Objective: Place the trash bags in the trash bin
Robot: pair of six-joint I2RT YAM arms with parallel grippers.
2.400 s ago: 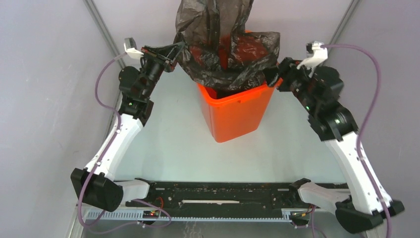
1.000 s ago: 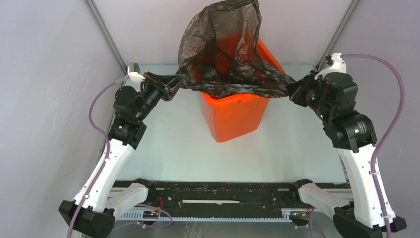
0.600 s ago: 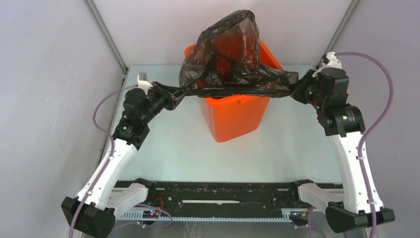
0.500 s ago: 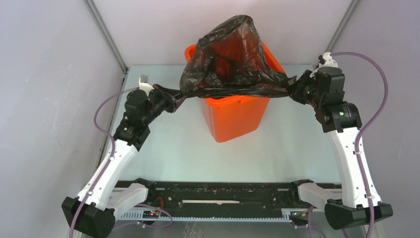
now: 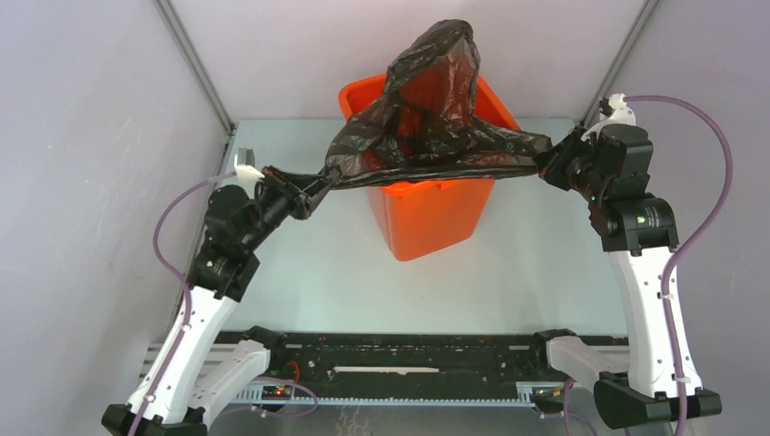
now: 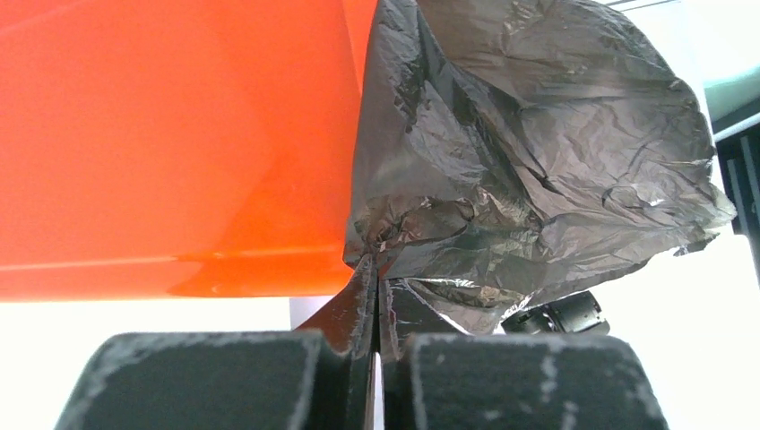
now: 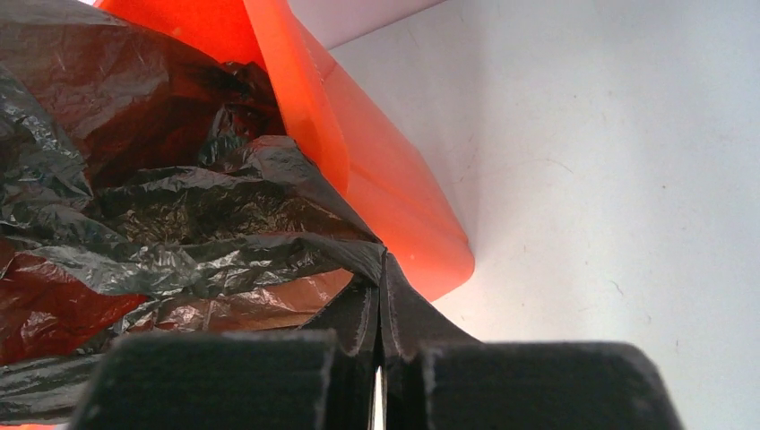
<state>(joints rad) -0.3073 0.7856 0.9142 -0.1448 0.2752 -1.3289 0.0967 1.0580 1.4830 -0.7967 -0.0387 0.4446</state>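
Note:
The black crinkly trash bag [image 5: 436, 127] is stretched across the mouth of the orange trash bin [image 5: 431, 213] and billows up into a peak above it. My left gripper [image 5: 320, 186] is shut on the bag's left edge, left of the bin. My right gripper [image 5: 543, 163] is shut on the bag's right edge, beside the bin's right rim. In the left wrist view the closed fingertips [image 6: 375, 269] pinch gathered bag plastic [image 6: 529, 170] next to the bin wall [image 6: 170, 134]. In the right wrist view the gripper [image 7: 384, 264] pinches the bag [image 7: 179, 224] at the bin's corner [image 7: 421, 242].
The bin stands at the back middle of the pale table [image 5: 309, 263]. Grey walls close in on both sides, with metal frame posts [image 5: 195, 68] at the back corners. A black rail [image 5: 399, 354] runs along the near edge between the arm bases.
Both grippers have pulled the bag's edges lower and wider across the bin mouth. The left arm has drawn back toward the near left, and the bag's peak has shifted right.

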